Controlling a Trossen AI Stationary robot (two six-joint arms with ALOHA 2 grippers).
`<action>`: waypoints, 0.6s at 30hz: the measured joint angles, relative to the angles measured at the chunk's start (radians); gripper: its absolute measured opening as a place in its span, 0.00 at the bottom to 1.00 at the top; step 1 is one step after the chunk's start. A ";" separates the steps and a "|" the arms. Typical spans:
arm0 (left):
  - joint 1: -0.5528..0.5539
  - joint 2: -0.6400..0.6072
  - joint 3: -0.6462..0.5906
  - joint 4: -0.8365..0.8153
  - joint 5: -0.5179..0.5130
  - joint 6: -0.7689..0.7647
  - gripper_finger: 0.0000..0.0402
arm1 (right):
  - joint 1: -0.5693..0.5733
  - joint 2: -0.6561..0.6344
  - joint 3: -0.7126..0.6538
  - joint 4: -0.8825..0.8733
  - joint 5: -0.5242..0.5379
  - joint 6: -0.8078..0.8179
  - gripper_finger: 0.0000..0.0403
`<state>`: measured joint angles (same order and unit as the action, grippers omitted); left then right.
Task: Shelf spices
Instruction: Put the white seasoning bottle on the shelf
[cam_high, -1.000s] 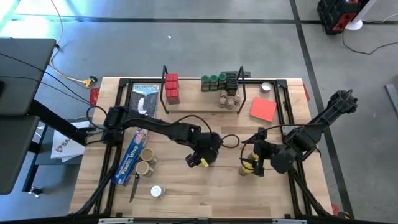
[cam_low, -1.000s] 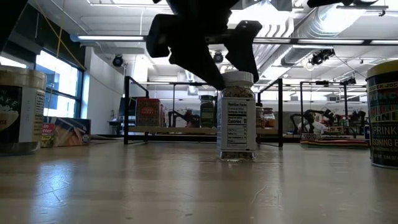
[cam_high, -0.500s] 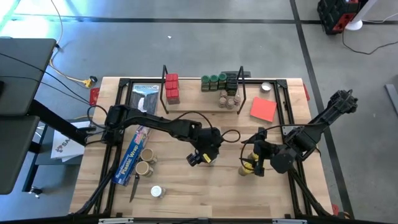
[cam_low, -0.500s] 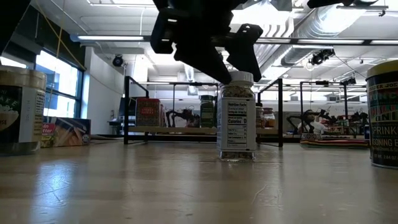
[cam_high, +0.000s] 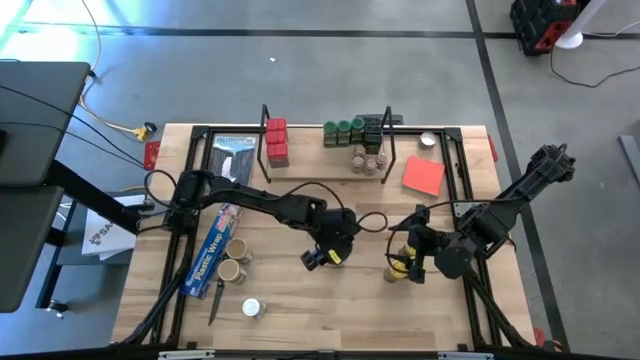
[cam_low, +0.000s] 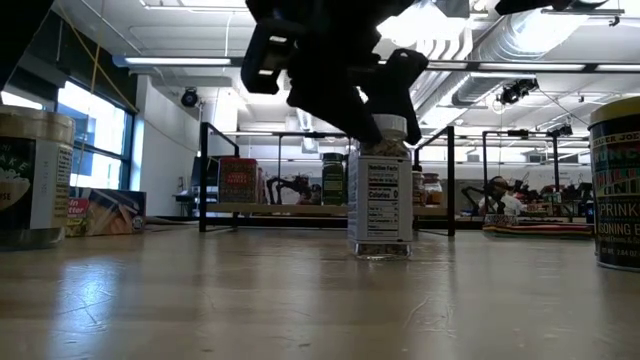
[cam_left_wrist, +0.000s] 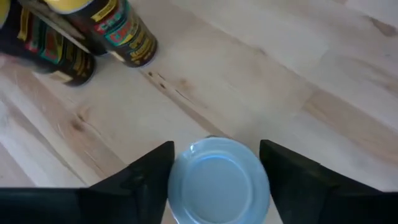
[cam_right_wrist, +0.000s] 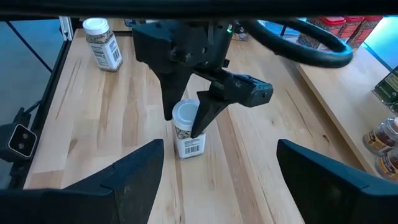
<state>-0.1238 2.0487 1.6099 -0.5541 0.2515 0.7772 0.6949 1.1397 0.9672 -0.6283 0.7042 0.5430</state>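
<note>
A clear spice jar (cam_low: 382, 210) with a white lid (cam_left_wrist: 217, 180) stands upright on the middle of the table. My left gripper (cam_high: 320, 256) is over it and shut on its lid, which also shows in the right wrist view (cam_right_wrist: 185, 112). My right gripper (cam_high: 402, 262) waits wide open to the jar's right, holding nothing. Two dark jars with yellow lids (cam_left_wrist: 118, 31) stand beside it. The shelf (cam_high: 330, 176) at the far edge carries red tins (cam_high: 276, 140), green-lidded jars (cam_high: 344, 131) and small tan jars (cam_high: 368, 158). My left gripper pinches the jar's white lid by two opposite sides of its rim (cam_left_wrist: 175, 180) between its two fingers. The fingers (cam_right_wrist: 205, 115) come slanting down from above and from the table's left. The jar stays upright with its base (cam_low: 382, 254) on the table.
A long blue plastic-wrap box (cam_high: 212, 250) lies at the left with two tan-lidded jars (cam_high: 236, 260) beside it. A white-lidded jar (cam_high: 252, 308) stands nearer the front. A flat red sheet (cam_high: 423, 176) lies right of the shelf. Black frame rails (cam_high: 455, 170) border the table.
My left gripper has sunk a little onto the white-lidded jar and rolled slightly. Its fingers have drawn in from either side until they meet the lid. The jar stands where it was.
</note>
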 joint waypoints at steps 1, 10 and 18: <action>0.003 0.000 0.004 -0.004 0.001 -0.023 0.55 | 0.000 0.000 0.000 0.000 0.000 0.000 0.76; 0.049 0.000 0.111 -0.141 0.000 -0.252 0.49 | 0.000 0.000 0.000 -0.005 0.001 0.000 0.76; 0.121 -0.016 0.184 -0.335 0.007 -0.452 0.49 | 0.000 0.000 0.000 -0.007 0.001 0.000 0.76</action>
<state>-0.0029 2.0330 1.7937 -0.8889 0.2585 0.3250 0.6949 1.1397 0.9672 -0.6350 0.7055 0.5426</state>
